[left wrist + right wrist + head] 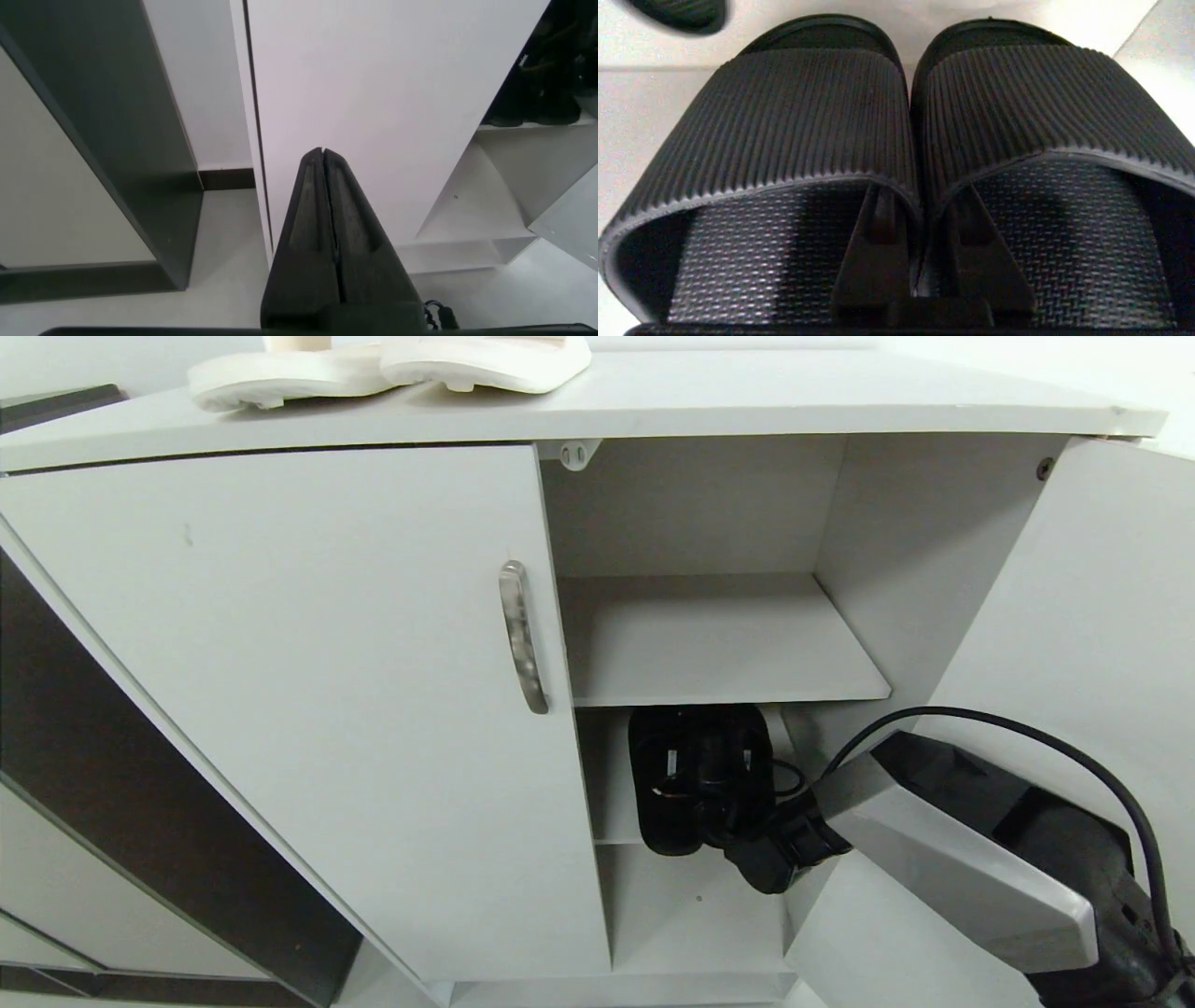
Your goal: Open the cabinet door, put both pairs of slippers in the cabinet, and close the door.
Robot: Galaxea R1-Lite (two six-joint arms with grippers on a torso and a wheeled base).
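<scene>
Cabinet [653, 406] in white, seen from above and in front. Its left door [280, 691] is closed, and its right door [1074, 644] is swung wide open. A dark panel [140, 784] stands to the left of the cabinet, down to the pale floor [224, 252]. Inside the open half, the upper shelf [709, 644] is bare.

The right arm [952, 859] slants in from the lower right across the open door, wrist pointing into the cabinet. White slippers [392, 369] lie on the cabinet top, above the closed door. Black slippers [695, 784] sit side by side on the lower shelf [611, 821], toes toward the back.

A black cable [1074, 747] arches over the arm. A curved metal handle [523, 637] runs along the closed door's free edge. The right claw [920, 252] has one finger under each ribbed strap and is clamped on the touching inner sides of the pair. The left claw [323, 157] is pressed together, low in front of the closed door.
</scene>
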